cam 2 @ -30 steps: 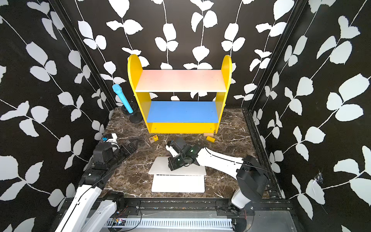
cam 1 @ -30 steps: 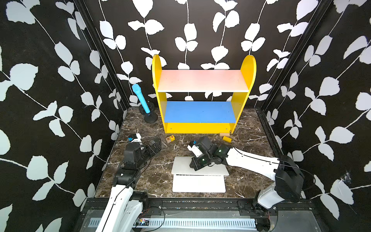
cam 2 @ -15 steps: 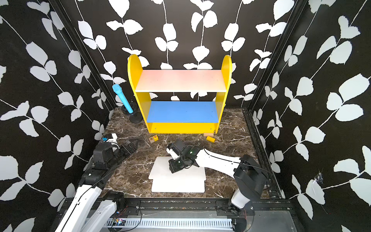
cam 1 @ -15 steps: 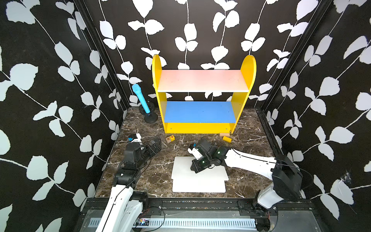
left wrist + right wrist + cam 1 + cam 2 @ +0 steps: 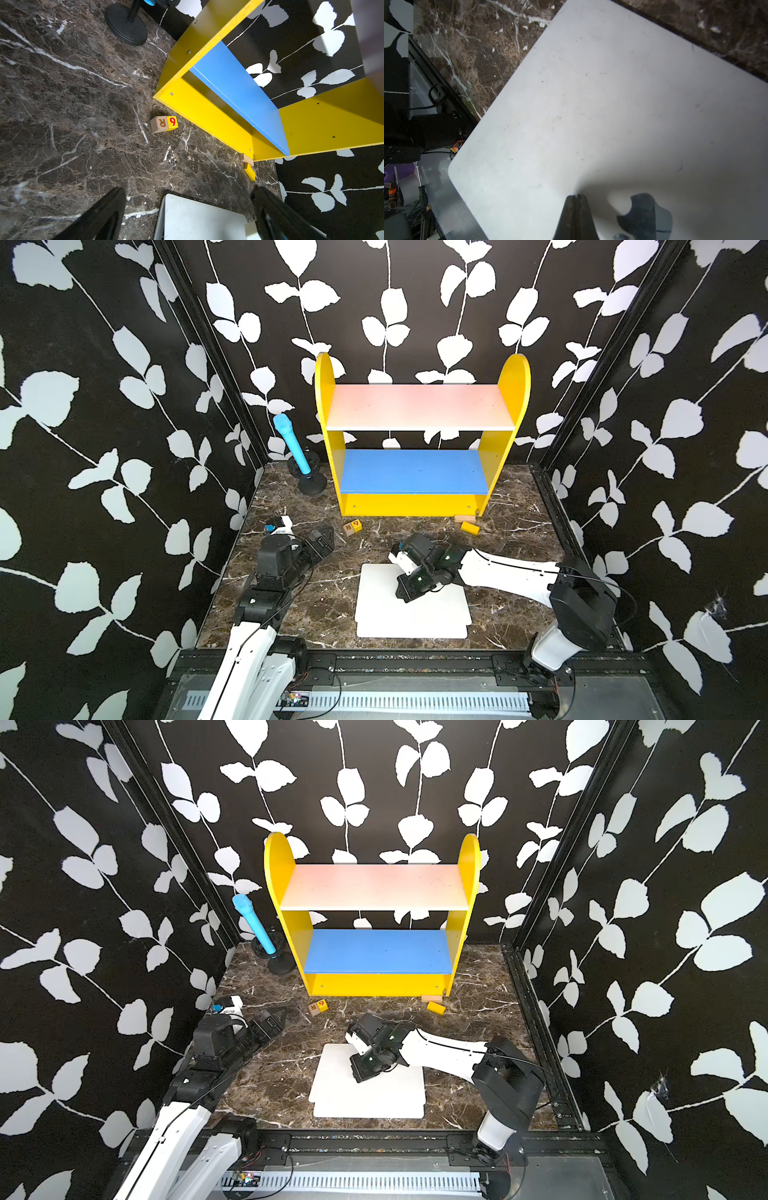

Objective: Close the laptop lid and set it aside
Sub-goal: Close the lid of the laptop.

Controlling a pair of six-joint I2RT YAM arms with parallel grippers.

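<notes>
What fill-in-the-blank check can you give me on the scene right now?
1. The lid of the laptop is ____.
2. The right gripper, tips on the lid, is ____.
3. The left gripper is ____ and holds nothing.
4. The block by the yellow shelf shows the letter ____.
Missing: nearly closed; shut; open; R.

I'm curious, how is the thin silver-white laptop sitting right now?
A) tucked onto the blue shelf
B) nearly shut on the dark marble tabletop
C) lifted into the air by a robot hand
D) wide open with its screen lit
B: the thin silver-white laptop sits nearly shut on the dark marble tabletop. Its plain lid and a front strip of its base face up, with no screen or keys showing, and the right hand is closed at the lid.
</notes>
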